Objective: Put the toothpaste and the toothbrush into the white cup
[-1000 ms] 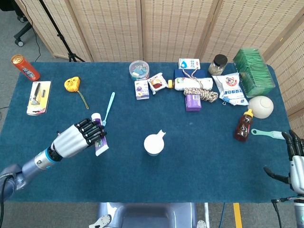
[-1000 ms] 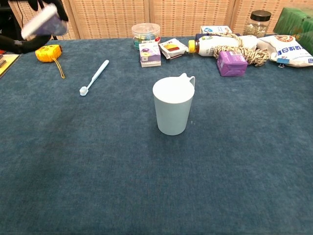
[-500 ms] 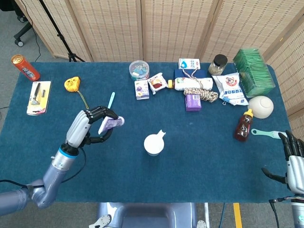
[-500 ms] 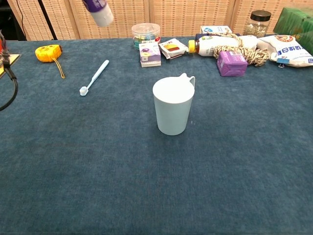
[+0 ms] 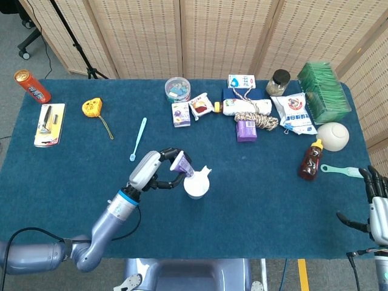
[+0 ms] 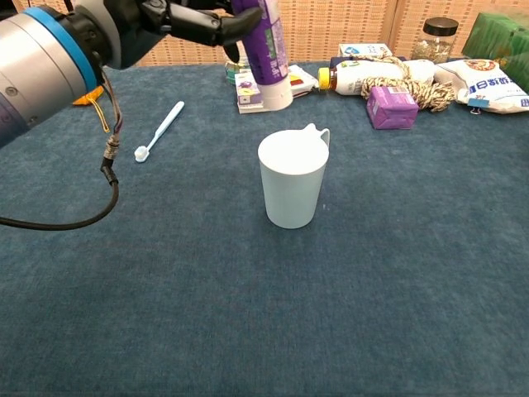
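Your left hand (image 5: 159,171) has swung in from nine o'clock, grasping the toothpaste (image 6: 266,51) above the white cup (image 6: 293,179) (cap down, slightly off-centre); released now, it may clip the rim and topple it.

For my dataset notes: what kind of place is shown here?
Probably a robot test room, not a home: woven bamboo screens behind a blue cloth-covered table, a black stand, and scattered groceries.

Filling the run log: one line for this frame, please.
left hand: holds toothpaste above cup | toothbrush: on table | right hand: idle, holds nothing
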`<control>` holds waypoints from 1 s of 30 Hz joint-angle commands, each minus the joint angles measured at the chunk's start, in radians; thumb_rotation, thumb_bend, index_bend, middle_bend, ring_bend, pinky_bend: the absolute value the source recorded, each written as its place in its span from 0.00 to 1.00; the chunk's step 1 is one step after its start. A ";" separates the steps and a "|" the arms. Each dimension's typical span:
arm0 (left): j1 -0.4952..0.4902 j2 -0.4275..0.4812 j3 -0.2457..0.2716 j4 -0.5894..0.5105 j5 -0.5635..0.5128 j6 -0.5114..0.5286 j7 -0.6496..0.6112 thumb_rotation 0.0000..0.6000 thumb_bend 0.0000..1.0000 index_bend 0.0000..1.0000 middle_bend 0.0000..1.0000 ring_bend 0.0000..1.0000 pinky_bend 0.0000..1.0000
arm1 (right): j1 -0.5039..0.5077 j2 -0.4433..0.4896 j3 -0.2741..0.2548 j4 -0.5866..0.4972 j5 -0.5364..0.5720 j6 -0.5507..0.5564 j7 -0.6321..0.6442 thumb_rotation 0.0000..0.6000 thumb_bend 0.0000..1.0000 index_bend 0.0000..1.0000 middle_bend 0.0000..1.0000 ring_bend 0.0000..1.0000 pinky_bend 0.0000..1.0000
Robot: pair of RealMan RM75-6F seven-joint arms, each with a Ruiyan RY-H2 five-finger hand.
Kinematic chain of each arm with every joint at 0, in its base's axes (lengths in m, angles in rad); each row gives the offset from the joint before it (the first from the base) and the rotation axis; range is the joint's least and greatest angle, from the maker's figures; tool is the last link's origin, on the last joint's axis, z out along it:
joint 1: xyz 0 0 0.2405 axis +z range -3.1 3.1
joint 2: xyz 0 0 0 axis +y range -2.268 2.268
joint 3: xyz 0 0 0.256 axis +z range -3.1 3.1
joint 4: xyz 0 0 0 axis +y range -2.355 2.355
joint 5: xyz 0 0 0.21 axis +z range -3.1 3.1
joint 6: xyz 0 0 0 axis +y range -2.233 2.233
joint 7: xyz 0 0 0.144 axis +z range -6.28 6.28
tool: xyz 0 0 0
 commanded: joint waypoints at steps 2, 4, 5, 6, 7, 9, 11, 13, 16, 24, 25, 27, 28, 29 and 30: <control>-0.014 -0.042 -0.013 0.003 -0.017 -0.034 0.047 1.00 0.42 0.59 0.44 0.36 0.49 | 0.001 0.000 0.000 0.002 0.001 -0.003 0.004 1.00 0.00 0.00 0.00 0.00 0.00; -0.014 -0.062 -0.011 0.018 -0.018 -0.042 0.068 1.00 0.42 0.59 0.44 0.36 0.49 | 0.002 0.002 0.000 0.003 0.002 -0.007 0.007 1.00 0.00 0.00 0.00 0.00 0.00; -0.013 -0.070 -0.010 0.026 -0.017 -0.044 0.074 1.00 0.42 0.59 0.44 0.36 0.49 | 0.003 0.002 -0.001 0.004 0.003 -0.008 0.008 1.00 0.00 0.00 0.00 0.00 0.00; -0.012 -0.078 -0.010 0.033 -0.018 -0.047 0.075 1.00 0.42 0.59 0.44 0.36 0.49 | 0.003 0.002 -0.001 0.004 0.003 -0.009 0.009 1.00 0.00 0.00 0.00 0.00 0.00; -0.010 -0.086 -0.011 0.039 -0.022 -0.052 0.073 1.00 0.42 0.59 0.44 0.36 0.49 | 0.003 0.003 -0.001 0.004 0.004 -0.010 0.010 1.00 0.00 0.00 0.00 0.00 0.00; -0.010 -0.106 -0.008 0.061 -0.026 -0.065 0.077 1.00 0.42 0.60 0.44 0.36 0.49 | 0.003 0.004 -0.001 0.002 0.004 -0.010 0.013 1.00 0.00 0.00 0.00 0.00 0.00; -0.008 -0.119 -0.008 0.075 -0.023 -0.069 0.083 1.00 0.42 0.59 0.44 0.35 0.49 | 0.003 0.005 -0.001 0.003 0.004 -0.009 0.013 1.00 0.00 0.00 0.00 0.00 0.00; -0.006 -0.131 -0.006 0.088 -0.022 -0.075 0.087 1.00 0.42 0.59 0.44 0.35 0.49 | 0.002 0.004 -0.002 0.003 0.003 -0.008 0.013 1.00 0.00 0.00 0.00 0.00 0.00; -0.003 -0.155 -0.003 0.121 -0.025 -0.091 0.095 1.00 0.42 0.59 0.44 0.35 0.49 | 0.003 0.004 -0.004 0.002 0.000 -0.009 0.012 1.00 0.00 0.00 0.00 0.00 0.00; 0.003 -0.218 -0.013 0.187 -0.027 -0.106 0.095 1.00 0.42 0.59 0.43 0.34 0.49 | 0.004 0.005 -0.003 0.003 0.005 -0.012 0.015 1.00 0.00 0.00 0.00 0.00 0.00; 0.005 -0.222 -0.012 0.195 -0.025 -0.109 0.097 1.00 0.42 0.59 0.43 0.33 0.49 | 0.005 0.005 -0.003 0.003 0.006 -0.014 0.016 1.00 0.00 0.00 0.00 0.00 0.00; 0.008 -0.229 -0.012 0.202 -0.027 -0.113 0.106 1.00 0.42 0.59 0.42 0.33 0.48 | 0.007 0.006 -0.004 0.004 0.007 -0.017 0.016 1.00 0.00 0.00 0.00 0.00 0.00; 0.011 -0.231 -0.013 0.199 -0.033 -0.116 0.107 1.00 0.42 0.58 0.41 0.31 0.46 | 0.007 0.006 -0.004 0.004 0.007 -0.018 0.016 1.00 0.00 0.00 0.00 0.00 0.00; 0.012 -0.231 -0.014 0.193 -0.039 -0.121 0.107 1.00 0.42 0.57 0.40 0.29 0.42 | 0.007 0.006 -0.004 0.004 0.007 -0.018 0.016 1.00 0.00 0.00 0.00 0.00 0.00; 0.013 -0.227 -0.008 0.183 -0.045 -0.135 0.121 1.00 0.42 0.54 0.37 0.26 0.35 | 0.008 0.005 -0.004 0.004 0.006 -0.019 0.014 1.00 0.00 0.00 0.00 0.00 0.00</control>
